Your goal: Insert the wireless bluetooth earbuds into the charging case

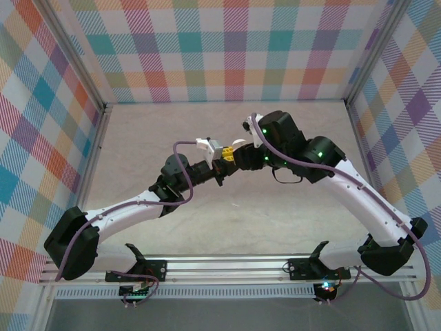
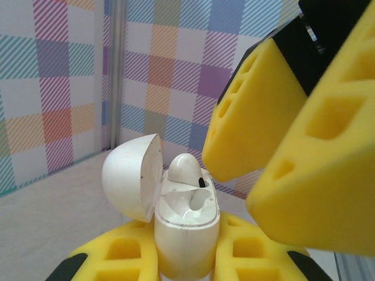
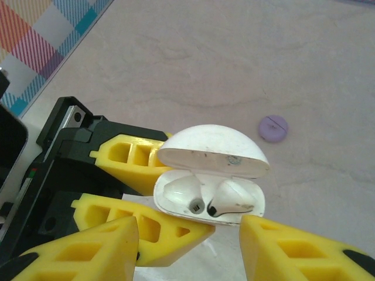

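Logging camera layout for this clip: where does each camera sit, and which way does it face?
Top external: above and behind the robot, looking down at the table; the left arm and right arm meet mid-table.
Left wrist: faces along the left end effector toward the plaid wall; its fingers clamp the open charging case.
Right wrist: looks down past the open right end effector onto the case and a purple disc.
Shared: both wrist views show the case holding a white earbud.
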`<act>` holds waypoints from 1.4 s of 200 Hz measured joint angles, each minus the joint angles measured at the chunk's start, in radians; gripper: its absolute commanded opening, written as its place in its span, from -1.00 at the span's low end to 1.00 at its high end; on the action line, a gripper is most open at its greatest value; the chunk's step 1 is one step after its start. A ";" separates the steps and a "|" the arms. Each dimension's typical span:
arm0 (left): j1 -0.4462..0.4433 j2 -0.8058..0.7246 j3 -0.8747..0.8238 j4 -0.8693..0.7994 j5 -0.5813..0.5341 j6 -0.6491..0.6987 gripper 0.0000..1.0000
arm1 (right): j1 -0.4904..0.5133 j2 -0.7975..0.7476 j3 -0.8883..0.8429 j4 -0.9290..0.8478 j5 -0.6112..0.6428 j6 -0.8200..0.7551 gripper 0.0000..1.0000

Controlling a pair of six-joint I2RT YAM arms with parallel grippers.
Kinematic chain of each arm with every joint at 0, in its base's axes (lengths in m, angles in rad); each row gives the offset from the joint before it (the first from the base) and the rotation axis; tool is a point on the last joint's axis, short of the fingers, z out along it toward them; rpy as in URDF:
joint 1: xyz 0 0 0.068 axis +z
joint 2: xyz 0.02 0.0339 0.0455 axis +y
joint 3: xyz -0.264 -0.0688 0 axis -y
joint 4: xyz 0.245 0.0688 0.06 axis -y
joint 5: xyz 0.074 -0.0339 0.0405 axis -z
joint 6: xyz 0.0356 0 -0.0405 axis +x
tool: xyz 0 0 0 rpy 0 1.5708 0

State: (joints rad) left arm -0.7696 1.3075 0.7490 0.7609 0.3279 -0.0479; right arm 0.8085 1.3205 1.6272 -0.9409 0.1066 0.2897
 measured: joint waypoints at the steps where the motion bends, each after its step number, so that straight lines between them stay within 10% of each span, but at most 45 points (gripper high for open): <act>1: 0.000 0.000 0.000 0.000 0.000 0.000 -1.00 | -0.002 0.000 0.000 -0.001 -0.001 0.002 0.01; 66: 0.058 -0.134 -0.002 -0.278 -0.071 0.058 -1.00 | -0.204 -0.082 -0.090 -0.005 -0.049 0.105 0.02; 127: 0.081 -0.266 -0.125 -0.483 -0.151 0.080 -1.00 | -0.240 -0.035 -0.514 0.011 -0.235 0.201 -0.17; 280: 0.086 -0.446 -0.253 -0.637 -0.226 0.067 -1.00 | 0.492 0.048 -0.825 0.217 -0.243 0.268 -0.33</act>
State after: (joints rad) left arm -0.6834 0.8616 0.4957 0.1242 0.1020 0.0189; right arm 1.3003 1.3689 0.8024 -0.7242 -0.1364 0.5579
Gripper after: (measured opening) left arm 0.193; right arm 0.340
